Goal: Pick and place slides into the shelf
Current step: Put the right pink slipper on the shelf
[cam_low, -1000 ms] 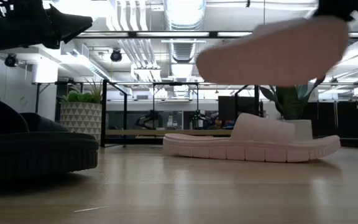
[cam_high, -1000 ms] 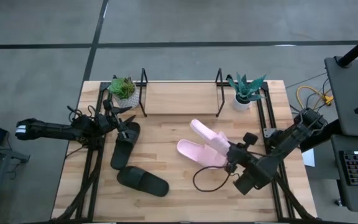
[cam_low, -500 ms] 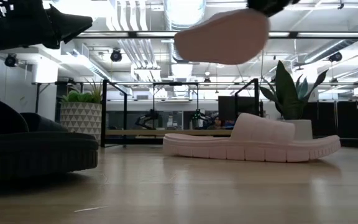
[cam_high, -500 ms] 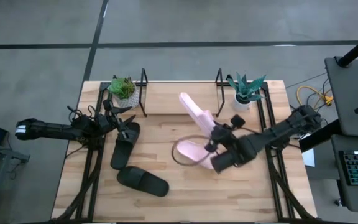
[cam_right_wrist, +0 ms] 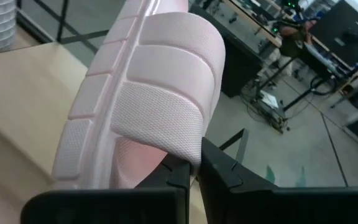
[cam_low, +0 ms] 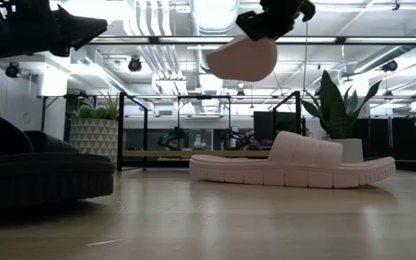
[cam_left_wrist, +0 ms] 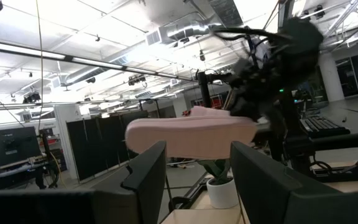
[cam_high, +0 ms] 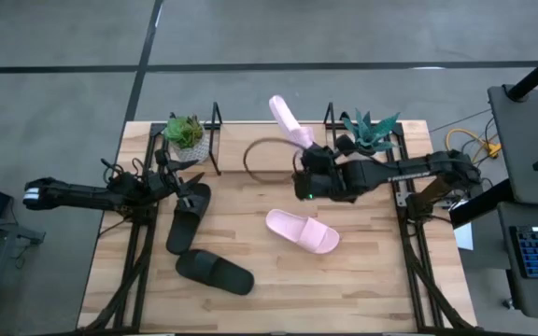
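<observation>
Our right tool (cam_high: pixel 308 159) is clamped on a pink slide (cam_high: pixel 286 120) (strap grip visible only wrist-side), above the shelf (cam_high: pixel 329 131).

Wooden table (cam_high: pixel 250 299): pink slide (cam_high: pixel 303 231), two black slides (cam_high: pixel 215 272) (cam_high: pixel 186 217), two potted plants (cam_high: pixel 186 137) (cam_high: pixel 368 135), shelf (cam_high: pixel 216 137).

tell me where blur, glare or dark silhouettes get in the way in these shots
Low view: bright ceiling lights glare behind the lifted pink slide, and the near black slide is a dark soft mass. Left wrist view: the right arm beyond the left gripper is smeared, backlit. Right wrist view: the right gripper and pink strap are sharp, the room behind soft. High view: evenly lit.
</observation>
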`<action>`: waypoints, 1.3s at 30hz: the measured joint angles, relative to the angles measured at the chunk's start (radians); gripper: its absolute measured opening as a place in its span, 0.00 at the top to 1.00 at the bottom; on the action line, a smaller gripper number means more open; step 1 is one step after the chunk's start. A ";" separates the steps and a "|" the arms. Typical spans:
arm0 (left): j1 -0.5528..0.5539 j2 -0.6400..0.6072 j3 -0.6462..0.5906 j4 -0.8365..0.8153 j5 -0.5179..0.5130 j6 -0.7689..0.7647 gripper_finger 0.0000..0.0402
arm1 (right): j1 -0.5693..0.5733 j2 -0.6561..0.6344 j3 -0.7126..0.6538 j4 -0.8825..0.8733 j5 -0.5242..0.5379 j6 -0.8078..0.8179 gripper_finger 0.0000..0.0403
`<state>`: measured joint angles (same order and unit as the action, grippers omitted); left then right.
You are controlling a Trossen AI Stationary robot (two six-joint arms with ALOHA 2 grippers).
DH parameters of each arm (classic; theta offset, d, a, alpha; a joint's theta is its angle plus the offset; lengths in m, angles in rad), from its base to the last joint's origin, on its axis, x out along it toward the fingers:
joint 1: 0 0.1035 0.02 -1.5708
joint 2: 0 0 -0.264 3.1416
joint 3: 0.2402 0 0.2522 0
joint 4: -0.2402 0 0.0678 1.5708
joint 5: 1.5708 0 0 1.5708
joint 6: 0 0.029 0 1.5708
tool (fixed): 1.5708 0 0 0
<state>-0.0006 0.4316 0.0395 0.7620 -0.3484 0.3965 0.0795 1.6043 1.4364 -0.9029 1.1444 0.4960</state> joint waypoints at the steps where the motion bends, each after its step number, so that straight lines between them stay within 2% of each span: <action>1: 0.000 0.000 0.000 0.000 0.000 0.000 0.59 | -0.016 0.000 0.000 0.021 -0.004 -0.020 0.97; 11: 0.000 0.000 0.000 -0.001 0.000 0.000 0.59 | -0.133 0.083 0.006 0.078 -0.030 -0.073 0.97; 20: 0.000 0.000 0.000 -0.001 0.000 0.000 0.59 | -0.160 0.232 0.079 0.063 -0.029 -0.178 0.97; 24: 0.000 0.000 0.000 -0.001 0.000 0.000 0.59 | -0.165 0.290 0.095 -0.022 -0.007 -0.217 0.97; 30: 0.000 0.000 0.000 -0.002 0.000 0.000 0.59 | -0.178 0.348 0.098 -0.158 0.009 -0.156 0.97; 39: 0.000 0.001 0.000 -0.002 0.000 0.000 0.59 | -0.195 0.416 0.098 -0.228 0.008 -0.104 0.97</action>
<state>-0.0005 0.4324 0.0395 0.7605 -0.3485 0.3966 -0.1150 2.0201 1.5342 -1.1305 1.1527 0.3919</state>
